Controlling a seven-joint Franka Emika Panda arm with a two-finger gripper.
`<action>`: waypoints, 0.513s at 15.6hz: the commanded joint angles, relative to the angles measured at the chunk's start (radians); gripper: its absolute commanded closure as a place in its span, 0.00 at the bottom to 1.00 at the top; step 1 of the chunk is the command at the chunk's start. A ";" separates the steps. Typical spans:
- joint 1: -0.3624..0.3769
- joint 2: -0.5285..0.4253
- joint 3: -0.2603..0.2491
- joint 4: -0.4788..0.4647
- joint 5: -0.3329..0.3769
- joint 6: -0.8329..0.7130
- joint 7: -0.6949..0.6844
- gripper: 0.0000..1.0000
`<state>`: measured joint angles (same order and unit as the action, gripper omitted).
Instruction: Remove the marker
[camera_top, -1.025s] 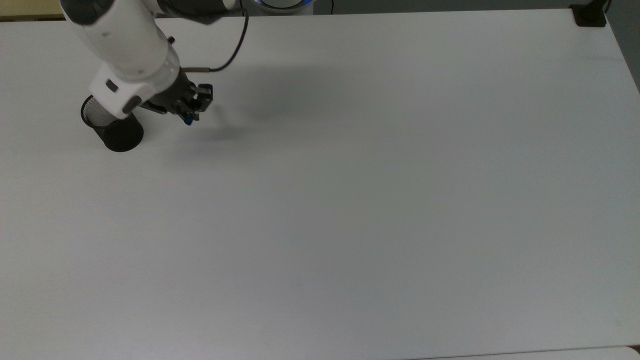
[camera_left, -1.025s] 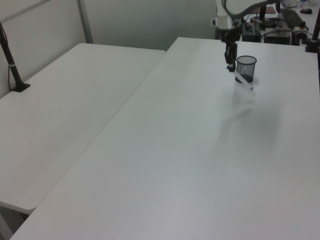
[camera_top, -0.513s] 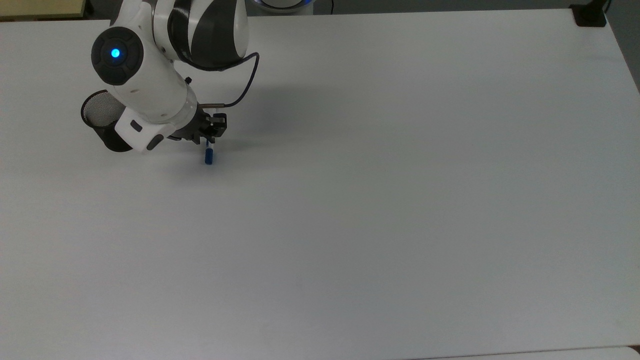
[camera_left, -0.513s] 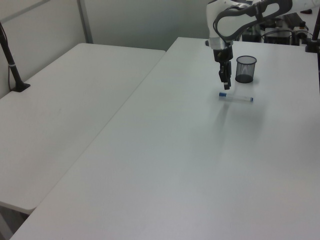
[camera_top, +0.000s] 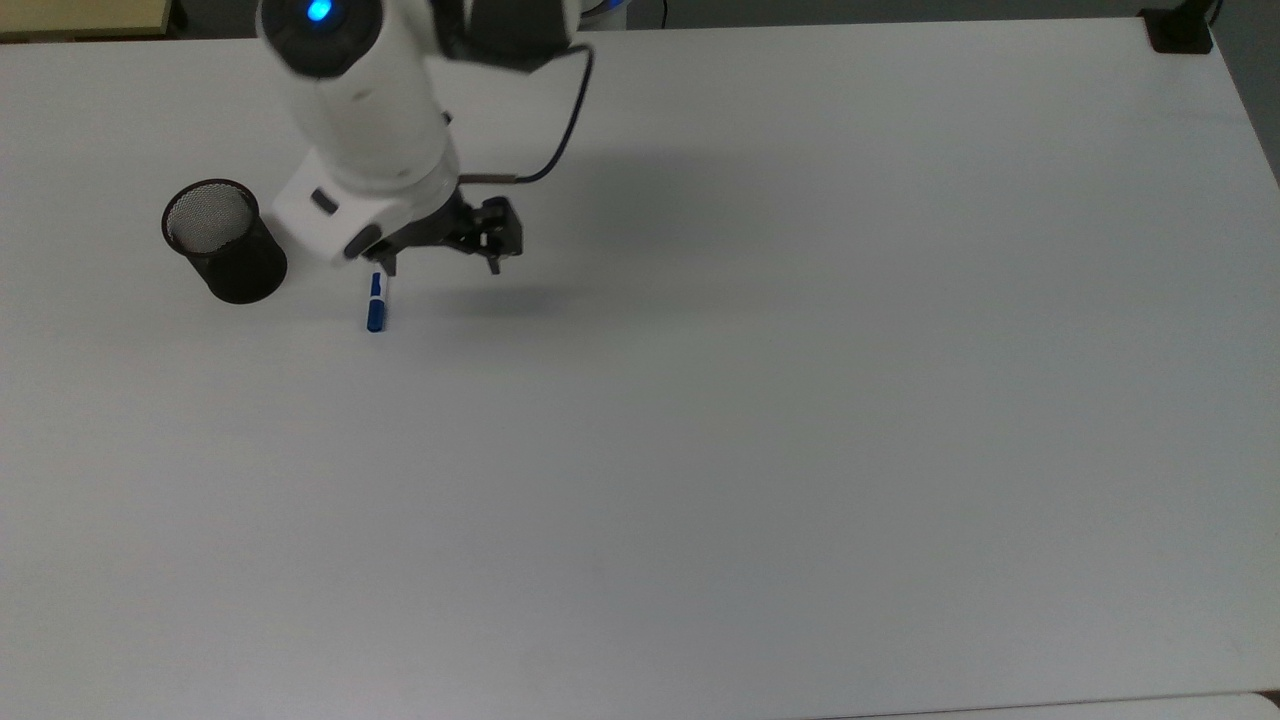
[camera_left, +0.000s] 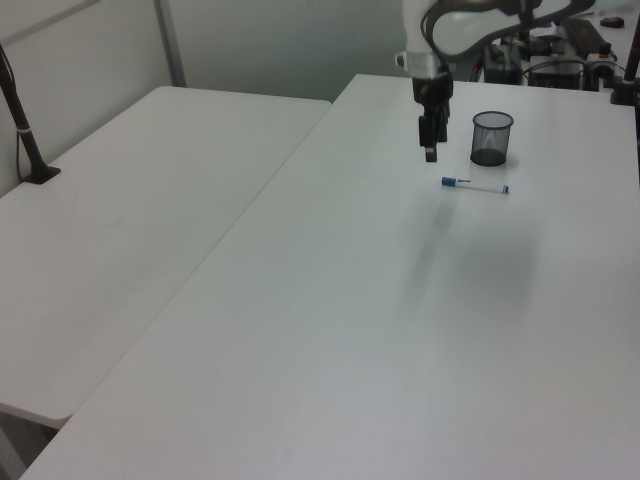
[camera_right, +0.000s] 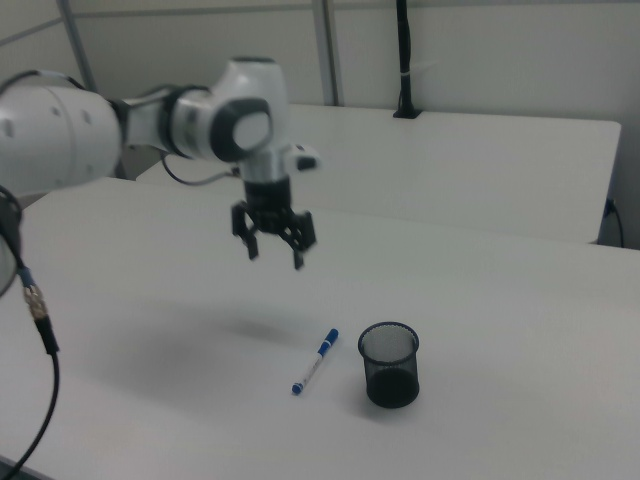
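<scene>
The marker (camera_top: 376, 305), white-barrelled with a blue cap, lies flat on the white table (camera_top: 760, 420) just to the top view's right of the black mesh cup (camera_top: 224, 243). In the right view the marker (camera_right: 315, 361) rests left of the cup (camera_right: 389, 364), touching nothing. My gripper (camera_right: 274, 253) hangs open and empty above the table, up and to the right view's left of the marker. In the top view the gripper (camera_top: 442, 266) sits just above and to the right of the marker. The left view has the gripper (camera_left: 430, 150) left of the cup (camera_left: 491, 138) and above the marker (camera_left: 475, 185).
A second white table (camera_left: 120, 230) adjoins at the left view's left, with a black clamped post (camera_left: 25, 130) on it. A black clamp (camera_top: 1180, 30) sits at the top view's far right corner. A cable (camera_top: 560, 140) loops off the arm's wrist.
A second ago the gripper held the marker beside the cup. It has let go; the marker now lies on the table, and the gripper has opened, risen and shifted to the top view's right.
</scene>
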<state>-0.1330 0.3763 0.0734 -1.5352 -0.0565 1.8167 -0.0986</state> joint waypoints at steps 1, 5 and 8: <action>0.108 -0.140 -0.061 -0.037 -0.019 -0.071 0.123 0.00; 0.232 -0.250 -0.142 -0.039 -0.014 -0.163 0.186 0.00; 0.260 -0.313 -0.146 -0.043 -0.003 -0.192 0.232 0.00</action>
<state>0.0771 0.1436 -0.0410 -1.5356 -0.0629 1.6464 0.0751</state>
